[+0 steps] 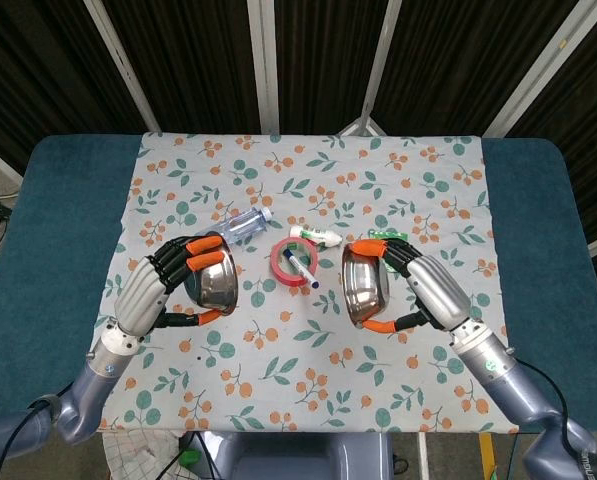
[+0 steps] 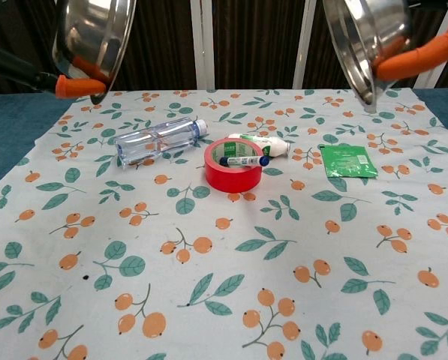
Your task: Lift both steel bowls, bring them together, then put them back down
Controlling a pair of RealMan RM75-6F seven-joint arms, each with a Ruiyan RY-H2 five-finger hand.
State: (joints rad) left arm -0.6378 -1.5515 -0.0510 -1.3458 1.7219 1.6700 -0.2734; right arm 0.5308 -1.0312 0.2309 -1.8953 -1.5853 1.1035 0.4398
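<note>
Two steel bowls are held in the air, tilted on edge with their open sides facing each other. My left hand (image 1: 168, 280) grips the left bowl (image 1: 216, 283) above the cloth's left part; the same left bowl (image 2: 91, 39) shows at the top left of the chest view. My right hand (image 1: 423, 290) grips the right bowl (image 1: 363, 288), and this right bowl (image 2: 368, 37) fills the chest view's top right. A wide gap separates the bowls, with the red tape roll below between them.
On the floral cloth (image 1: 428, 200) lie a clear plastic bottle (image 2: 157, 141), a red tape roll (image 2: 233, 165) with a blue marker (image 2: 242, 160) across it, a white tube (image 2: 263, 142) and a green packet (image 2: 347, 160). Blue table edges (image 1: 48, 240) flank the cloth.
</note>
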